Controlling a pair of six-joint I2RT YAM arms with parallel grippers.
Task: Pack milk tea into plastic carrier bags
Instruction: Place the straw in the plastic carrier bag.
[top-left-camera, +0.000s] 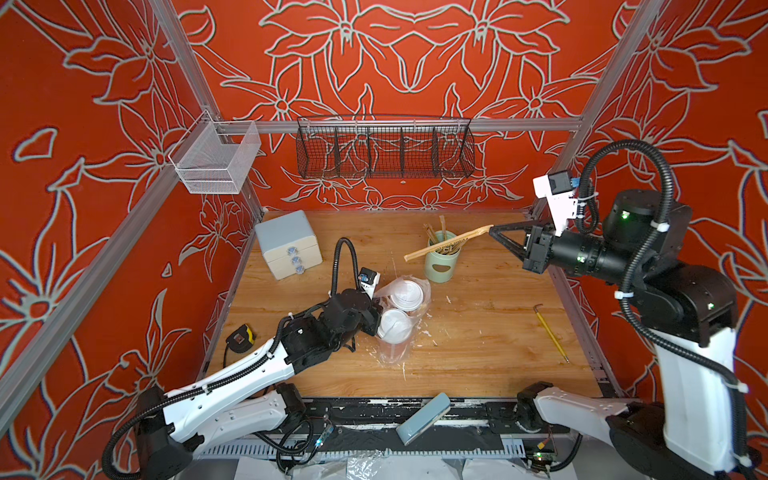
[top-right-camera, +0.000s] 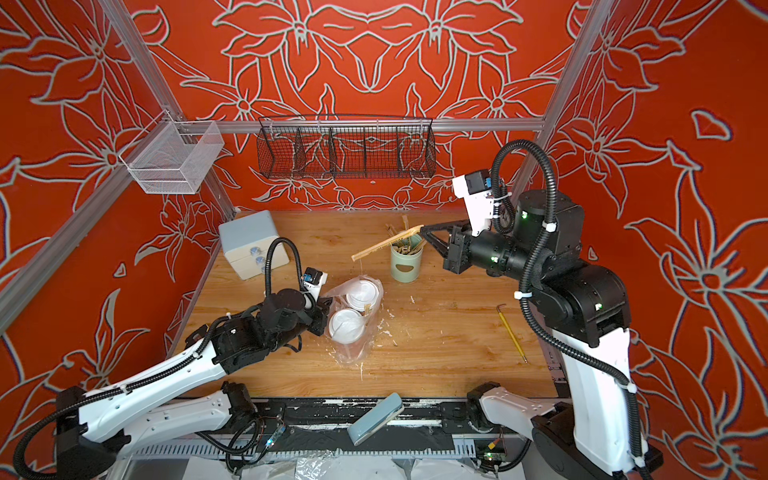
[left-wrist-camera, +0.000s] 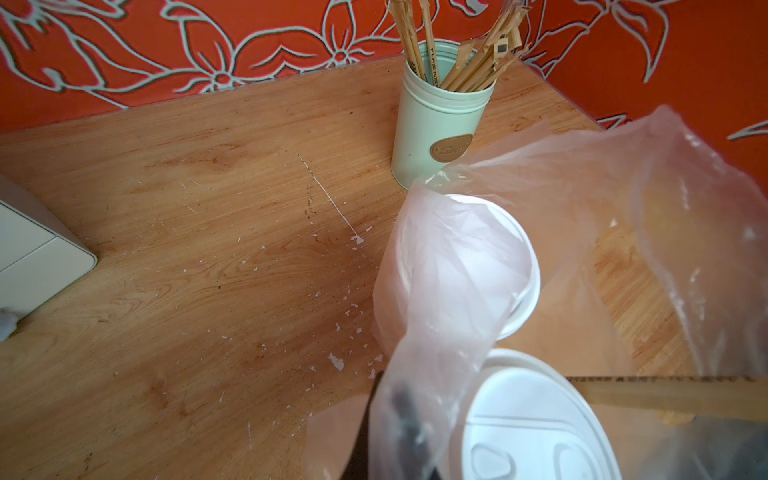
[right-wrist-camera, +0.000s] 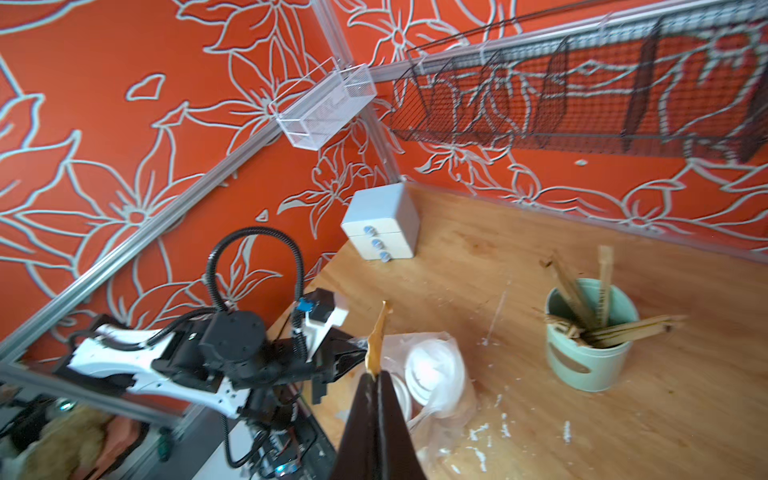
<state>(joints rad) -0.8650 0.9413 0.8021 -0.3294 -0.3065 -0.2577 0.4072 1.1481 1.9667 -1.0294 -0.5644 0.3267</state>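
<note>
Two milk tea cups (top-left-camera: 405, 294) (top-left-camera: 393, 325) are standing upright in one plastic bag (top-left-camera: 392, 353) beside the left claw (top-left-camera: 376, 319), which is clamping the bag; the right claw (top-left-camera: 493, 230) is clamping one wooden stick (top-left-camera: 446, 243).

Two white-lidded paper cups (top-left-camera: 405, 294) stand in the thin transparent plastic bag (top-left-camera: 392, 353) mid-table, one behind the other. My left gripper (top-left-camera: 376, 321) is just left of them. The mint-green cylinder of wooden sticks (top-left-camera: 441, 264) stands farther back, to their right.

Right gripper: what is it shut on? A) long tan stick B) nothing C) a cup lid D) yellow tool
A: the right gripper is pinched on one end of the long tan stick, which crosses above the mint-green holder in both top views.
</note>
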